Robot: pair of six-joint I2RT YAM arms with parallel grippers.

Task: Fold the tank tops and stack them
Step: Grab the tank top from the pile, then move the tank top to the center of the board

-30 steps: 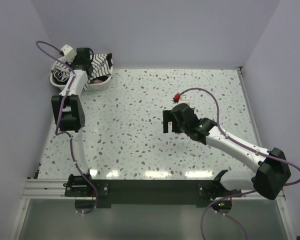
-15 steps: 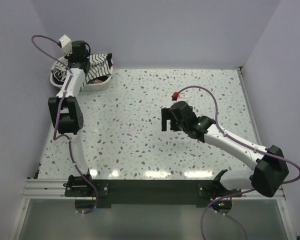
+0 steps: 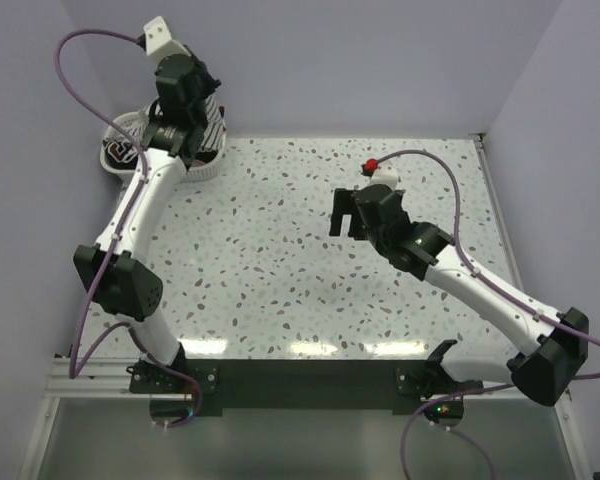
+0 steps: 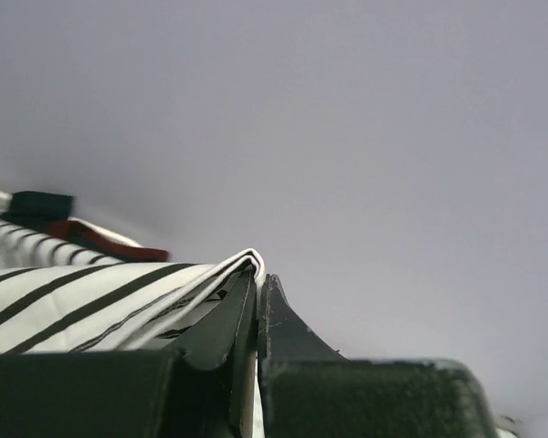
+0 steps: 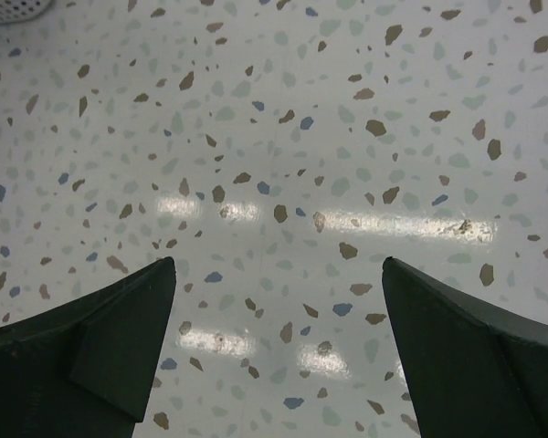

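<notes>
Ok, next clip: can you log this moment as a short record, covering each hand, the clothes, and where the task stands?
left hand: shut on a fold of the striped tank top, above the basket at the table's far left corner
right hand: open, empty, over bare table
striped tank top: pinched at a fold, the rest trailing down to the basket
other clothes: dark garment with red trim behind the striped one
task stage: nothing laid out or folded on the table yet

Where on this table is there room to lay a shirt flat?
The speckled white tabletop is bare across its middle, between the white mesh basket at the far-left corner and the open right tool. It is crowded only at that basket, where the left tool pinches a white black-striped tank top.
</notes>
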